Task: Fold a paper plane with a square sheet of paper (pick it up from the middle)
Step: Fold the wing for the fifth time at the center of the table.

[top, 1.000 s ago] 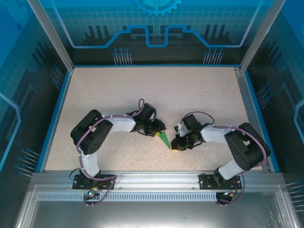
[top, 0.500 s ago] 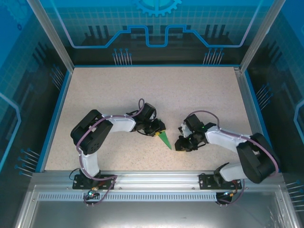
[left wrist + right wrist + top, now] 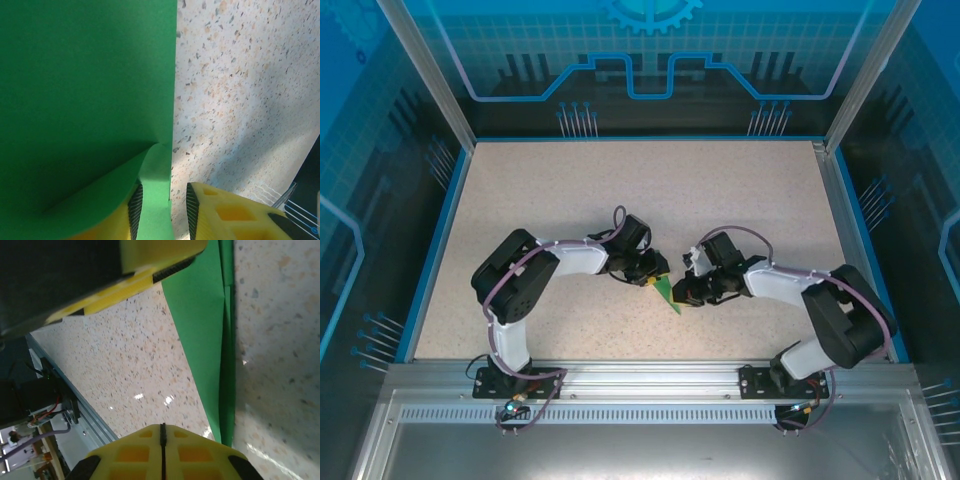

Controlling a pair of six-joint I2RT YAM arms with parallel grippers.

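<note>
The square sheet of paper is folded into a narrow green paper plane [image 3: 666,293] that lies on the speckled table between the two grippers. My left gripper [image 3: 655,277] is at its wide end. In the left wrist view the paper plane [image 3: 85,100] drapes over the left finger, and a raised flap sits between the open jaws of the left gripper [image 3: 163,192], clear of the right pad. My right gripper [image 3: 680,292] is beside the pointed end. In the right wrist view the right gripper [image 3: 162,427] is shut on nothing, just left of the paper plane [image 3: 205,330].
The table [image 3: 640,200] has a blue rim and dark printed walls on three sides. An aluminium rail [image 3: 640,380] runs along the near edge and also appears as the rail [image 3: 75,410] in the right wrist view. The left gripper's finger [image 3: 155,255] hangs over the plane's far end.
My right gripper has moved left and slightly away from me, up to the plane's pointed end. The left arm and the plane have stayed put.
</note>
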